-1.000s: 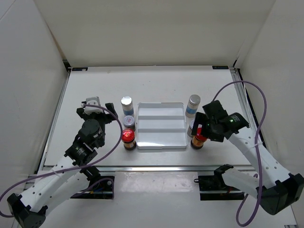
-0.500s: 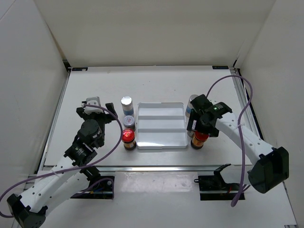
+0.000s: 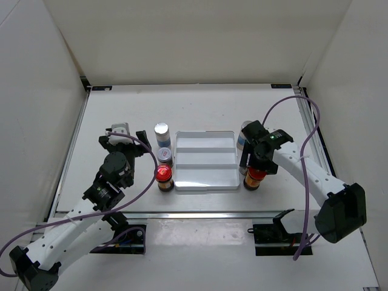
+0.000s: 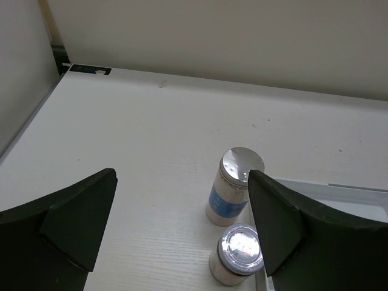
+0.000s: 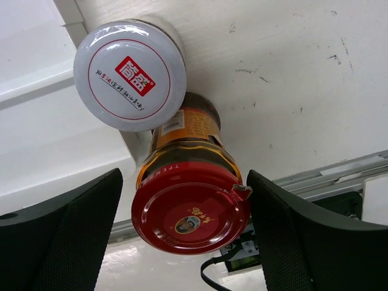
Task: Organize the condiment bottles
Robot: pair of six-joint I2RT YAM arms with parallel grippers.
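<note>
Nearest us, right of the tray [image 3: 206, 159], a red jar [image 5: 191, 209] stands upright on the tabletop [image 3: 121, 109], a short jar [image 5: 130, 75] just behind it. We judge the red jar glass: rigid, fairly heavy, slick, best pinched on the body under the cap. Our right hand [image 5: 183, 194] hovers above it, pointing down, spread wide either side, holding nothing. The left hand [image 4: 182, 182] hangs wide open, empty too.

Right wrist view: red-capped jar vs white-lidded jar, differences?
Cap: the red-capped jar has a red lid; the white-lidded jar a pale one with a red logo. Body: the red-capped jar shows amber-brown contents; the white-lidded jar's is hidden. Place: the red-capped jar sits between the fingers of the right gripper, the white-lidded jar beyond them. Both stand upright.
</note>
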